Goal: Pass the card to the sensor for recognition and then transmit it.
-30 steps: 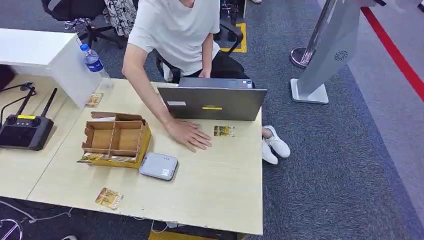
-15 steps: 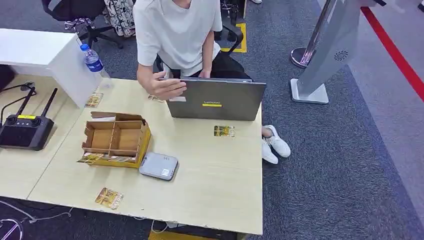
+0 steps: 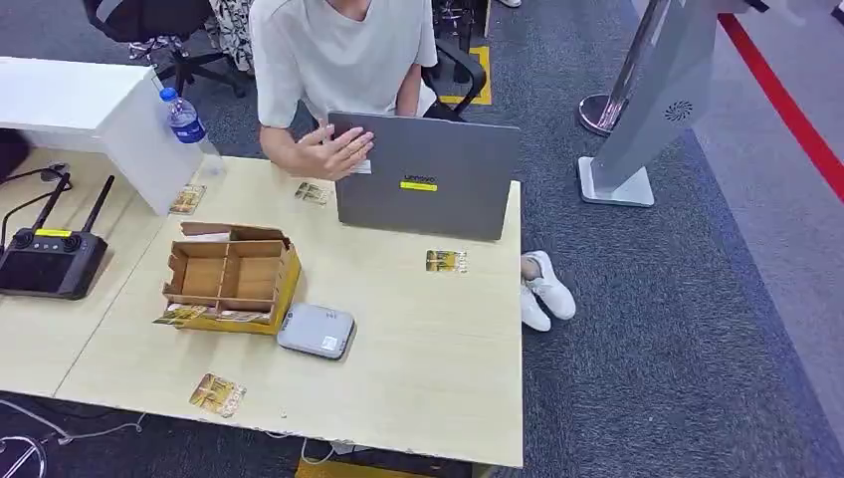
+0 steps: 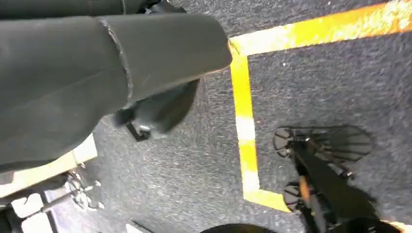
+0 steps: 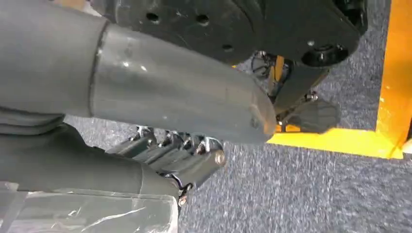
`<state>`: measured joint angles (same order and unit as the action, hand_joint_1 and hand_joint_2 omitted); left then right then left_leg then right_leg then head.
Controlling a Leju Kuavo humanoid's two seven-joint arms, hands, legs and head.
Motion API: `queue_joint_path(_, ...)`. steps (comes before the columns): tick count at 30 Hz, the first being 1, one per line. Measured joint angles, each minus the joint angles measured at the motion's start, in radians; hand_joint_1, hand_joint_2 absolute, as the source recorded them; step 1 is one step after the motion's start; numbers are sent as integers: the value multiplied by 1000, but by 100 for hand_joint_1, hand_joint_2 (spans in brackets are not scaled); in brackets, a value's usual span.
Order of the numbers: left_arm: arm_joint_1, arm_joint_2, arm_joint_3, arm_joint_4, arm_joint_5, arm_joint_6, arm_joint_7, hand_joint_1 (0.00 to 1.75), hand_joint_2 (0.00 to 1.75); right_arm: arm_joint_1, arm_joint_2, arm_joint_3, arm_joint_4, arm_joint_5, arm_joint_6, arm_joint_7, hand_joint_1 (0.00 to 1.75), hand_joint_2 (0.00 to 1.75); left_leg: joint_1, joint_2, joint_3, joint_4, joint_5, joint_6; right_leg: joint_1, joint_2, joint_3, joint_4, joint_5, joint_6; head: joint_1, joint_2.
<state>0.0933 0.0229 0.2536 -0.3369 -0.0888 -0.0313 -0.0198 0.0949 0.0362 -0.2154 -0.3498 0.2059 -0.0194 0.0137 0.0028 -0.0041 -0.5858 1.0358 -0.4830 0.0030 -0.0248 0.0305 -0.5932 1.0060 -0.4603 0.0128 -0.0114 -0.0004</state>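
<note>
Several printed cards lie on the light wooden table [image 3: 438,378]: one card [image 3: 446,261] in front of the laptop, another card [image 3: 217,394] near the front edge, a third card [image 3: 312,193] beside the laptop. The small grey sensor box [image 3: 316,331] sits against the cardboard tray [image 3: 231,276]. My left hand [image 4: 121,73] hangs over the carpet, thumb out, holding nothing. My right hand [image 5: 160,116] also hangs low, with its fingers [image 5: 194,158] stretched out and empty.
A person in a white shirt sits behind the table, one hand [image 3: 333,154] on the lid of a grey laptop [image 3: 426,189]. A black remote controller [image 3: 50,261] lies at the left, a water bottle [image 3: 184,119] at the back left, and a kiosk stand [image 3: 647,119] at the right.
The person's hand left the table near the card and went to the laptop lid, which now stands more upright. A card beside the laptop is uncovered. My hands have not entered the head view.
</note>
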Motion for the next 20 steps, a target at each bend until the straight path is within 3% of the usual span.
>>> queue_joint_path(1,5,-4,-24,-4,11,3,1,175,0,6,-2,21,-4,-25,3,-3,175,0,0,0,0,0,0,0,0,0,0,0,0,0,0,0)
queue_joint_path(2,11,-6,-46,-8,19,6,2,0,0,11,-5,39,-7,-46,3,-5,3,0,0,0,0,0,0,0,0,0,0,0,0,0,0,0)
queue_joint_path(9,35,-19,-169,-24,82,31,13,0,0,39,-18,145,-24,-191,15,-11,0,0,0,0,-1,0,0,0,0,0,0,0,-1,0,0,0)
queue_joint_path(18,44,-23,-213,-32,89,33,14,0,0,48,-26,184,-33,-203,19,-11,0,0,0,0,-1,0,0,1,0,0,0,0,-1,0,0,0)
queue_joint_path(19,44,-23,-214,-32,90,33,14,175,0,49,-26,184,-33,-203,19,-11,0,0,0,0,-1,0,0,1,0,0,0,0,-1,0,0,0)
queue_joint_path(20,44,-23,-214,-32,90,33,14,175,0,49,-26,184,-33,-203,19,-11,0,0,0,0,-1,0,0,1,0,0,0,0,-1,0,0,0)
